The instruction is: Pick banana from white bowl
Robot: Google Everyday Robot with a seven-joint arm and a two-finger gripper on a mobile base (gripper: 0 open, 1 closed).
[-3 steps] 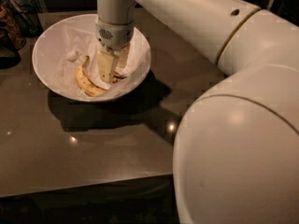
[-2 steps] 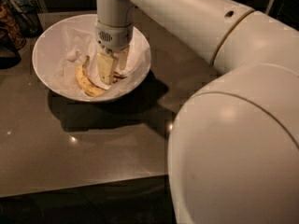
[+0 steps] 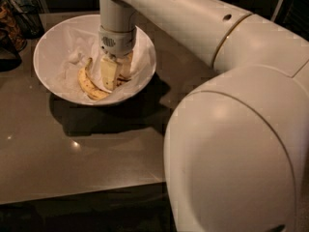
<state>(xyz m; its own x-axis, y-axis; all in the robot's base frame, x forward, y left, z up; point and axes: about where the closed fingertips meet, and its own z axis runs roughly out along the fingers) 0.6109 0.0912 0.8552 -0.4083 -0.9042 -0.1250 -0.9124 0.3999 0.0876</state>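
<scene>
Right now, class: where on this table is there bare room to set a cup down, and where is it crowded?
Free: the table between the white bowl and the near edge. Crowded: inside the bowl, where the gripper hangs over the bananas; the arm blocks the right; dark clutter far left.

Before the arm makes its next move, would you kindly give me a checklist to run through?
1. Pincer down inside the wide round white paper-lined bowl: ok.
2. Long curved yellow banana in view, lying close beside the pincer: ok.
3. That banana held by the pincer: cannot tell.
4. Second yellow piece behind the pincer kept out of the grasp: cannot tell.
5. Bowl resting flat on the dark brown table: ok.
</scene>
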